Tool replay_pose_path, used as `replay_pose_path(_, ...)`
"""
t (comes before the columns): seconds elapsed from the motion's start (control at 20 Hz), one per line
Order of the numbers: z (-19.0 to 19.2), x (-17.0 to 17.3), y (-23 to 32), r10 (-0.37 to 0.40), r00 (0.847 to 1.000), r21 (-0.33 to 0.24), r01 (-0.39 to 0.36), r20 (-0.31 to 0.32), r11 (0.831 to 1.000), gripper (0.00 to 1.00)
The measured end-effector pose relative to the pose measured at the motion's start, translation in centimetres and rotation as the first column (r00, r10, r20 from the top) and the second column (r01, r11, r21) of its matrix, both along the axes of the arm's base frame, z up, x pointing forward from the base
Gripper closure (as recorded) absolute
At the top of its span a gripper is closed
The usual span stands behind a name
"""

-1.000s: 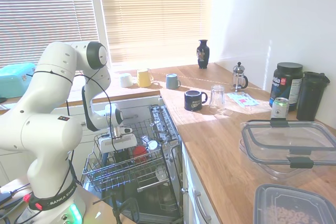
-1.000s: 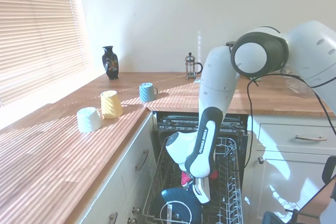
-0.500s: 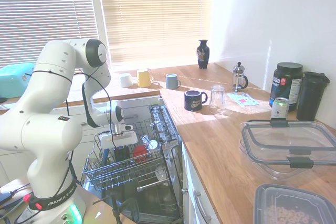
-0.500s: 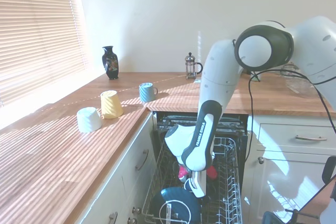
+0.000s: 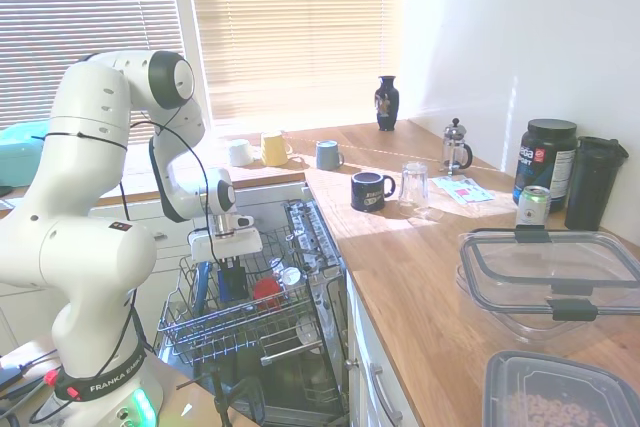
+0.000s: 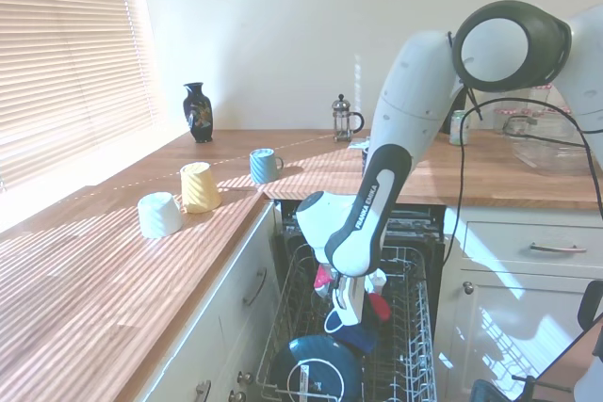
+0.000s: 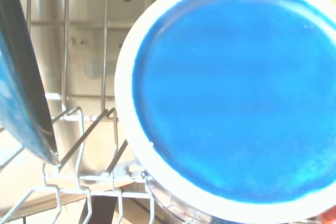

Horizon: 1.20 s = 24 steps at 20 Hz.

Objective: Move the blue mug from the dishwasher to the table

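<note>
Higher now, gripper [image 6: 345,313] gripping blue mug [image 6: 352,335].

I'm looking at a bright kitchen corner: plain white walls [image 5: 520,17], windows with slatted blinds [image 5: 290,27] glowing with sun. White cabinet fronts [image 6: 537,261] sit below, and striped sunlight falls across everything.

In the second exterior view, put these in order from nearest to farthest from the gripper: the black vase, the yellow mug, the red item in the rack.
From the gripper:
1. Red item, in the dishwasher rack, right beside it.
2. Yellow mug, on the table near the corner.
3. Black vase, at the wall by the window.
</note>
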<state>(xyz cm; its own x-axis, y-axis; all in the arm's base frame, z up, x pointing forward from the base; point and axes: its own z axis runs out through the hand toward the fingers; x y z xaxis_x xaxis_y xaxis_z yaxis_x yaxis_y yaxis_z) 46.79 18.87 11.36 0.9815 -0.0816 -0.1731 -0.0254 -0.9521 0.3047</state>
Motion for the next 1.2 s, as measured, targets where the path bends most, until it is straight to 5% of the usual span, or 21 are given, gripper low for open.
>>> replay_pose_path(0.3, 5.0, 2.3, -0.9, -0.085, 0.99, 0.038, 0.082, 0.109, 0.996, 1.0)
replay_pose_path(0.6, 10.7, 4.2, -2.1, -0.185, 0.958, 0.086, 0.17, 0.218, 0.982, 1.0)
replay_pose_path(0.85, 16.0, 5.8, -4.6, -0.28, 0.914, 0.152, 0.244, 0.293, 0.958, 1.0)
replay_pose_path(1.2, 24.8, 7.2, -11.5, -0.452, 0.825, 0.309, 0.357, 0.338, 0.882, 1.0)
